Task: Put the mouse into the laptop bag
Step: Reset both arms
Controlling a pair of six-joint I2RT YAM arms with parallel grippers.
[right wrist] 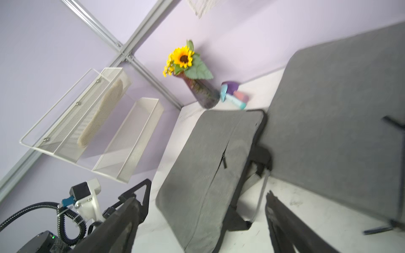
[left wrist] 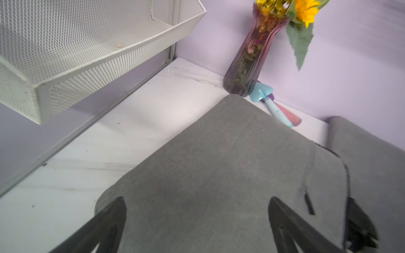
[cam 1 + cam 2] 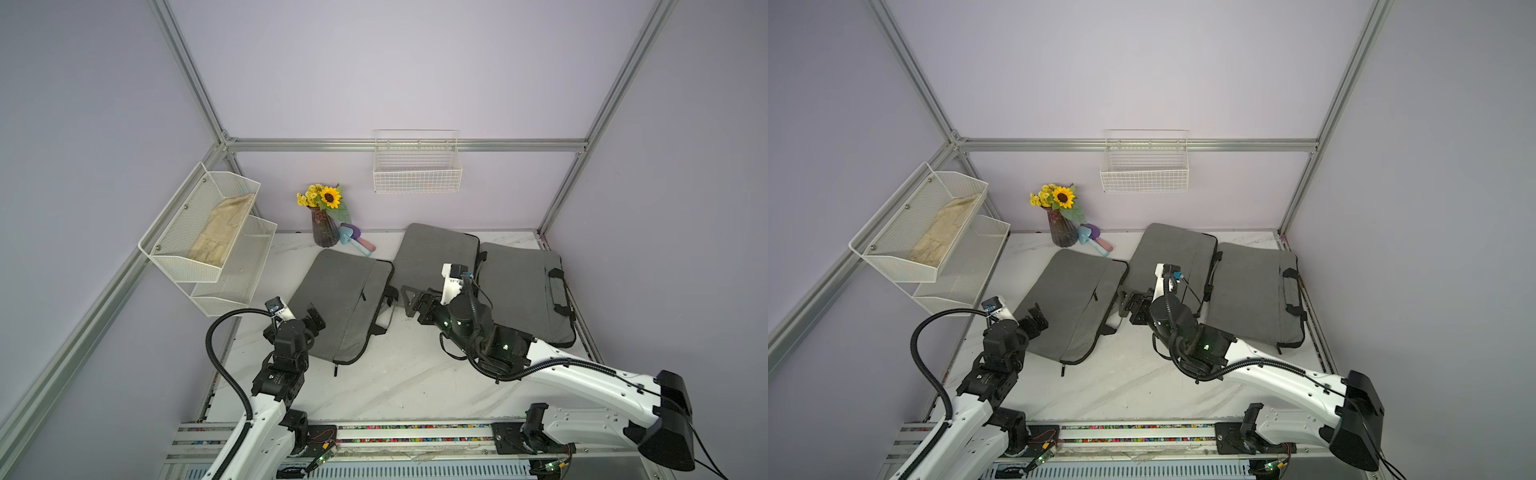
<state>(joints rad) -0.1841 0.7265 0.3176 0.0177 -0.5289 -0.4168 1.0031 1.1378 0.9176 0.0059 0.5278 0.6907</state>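
Three grey laptop bags lie on the white table: a left bag (image 3: 340, 303) (image 3: 1071, 303) (image 2: 219, 164) (image 1: 208, 164), a middle bag (image 3: 432, 253) (image 1: 339, 109) and a right bag (image 3: 519, 291). The mouse is out of view in every frame. My left gripper (image 3: 315, 318) (image 3: 1036, 318) (image 2: 197, 199) stands open over the left bag's near left corner, with nothing between its fingers. My right gripper (image 3: 409, 301) (image 3: 1123, 301) (image 1: 201, 196) is open and empty too, held high above the table.
A purple vase of sunflowers (image 3: 325, 220) and pastel toy shovels (image 3: 357, 241) stand at the back wall. A white mesh shelf (image 3: 208, 237) holding a beige cloth hangs on the left wall, close to my left arm. A wire basket (image 3: 417, 166) hangs on the back wall.
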